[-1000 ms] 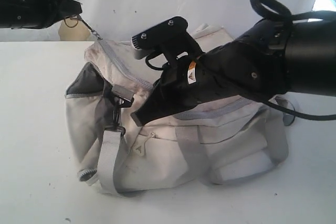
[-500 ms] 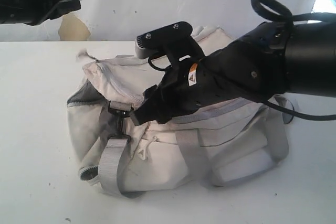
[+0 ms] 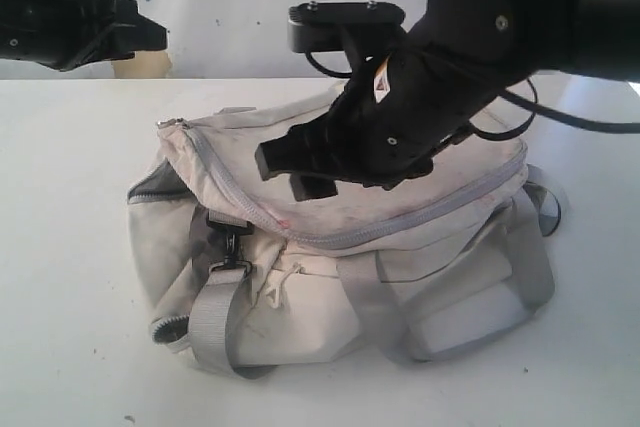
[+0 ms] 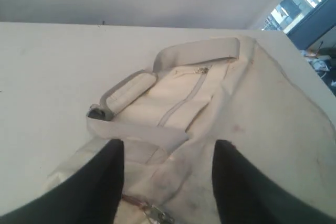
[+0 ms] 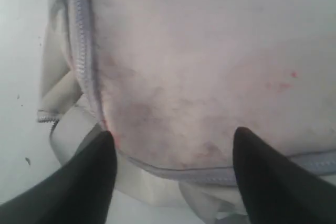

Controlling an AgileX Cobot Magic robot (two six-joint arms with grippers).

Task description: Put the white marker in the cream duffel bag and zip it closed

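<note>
The cream duffel bag [image 3: 400, 247] lies on its side on the white table, its grey zipper [image 3: 330, 239] drawn shut along the top. The white marker is out of view. My left gripper [image 3: 150, 35] hangs open at the upper left, apart from the bag's end. In the left wrist view the left gripper [image 4: 168, 150] has nothing between its fingers, and the metal zipper pull [image 4: 155, 212] lies below them. My right gripper [image 3: 290, 172] hovers open just over the bag's top panel. In the right wrist view the right gripper [image 5: 173, 140] spans stained fabric and the zipper line [image 5: 84, 51].
A grey webbing strap [image 3: 215, 312] with a black clip [image 3: 228, 237] hangs at the bag's left end, and a strap loop [image 3: 535, 267] lies at the right. The white table [image 3: 60, 247] runs out left and in front. A white wall stands behind.
The left gripper let go of the zipper pull and opened; the bag's raised end dropped back. The right gripper opened and lifted off the bag's top, which settled flat.
</note>
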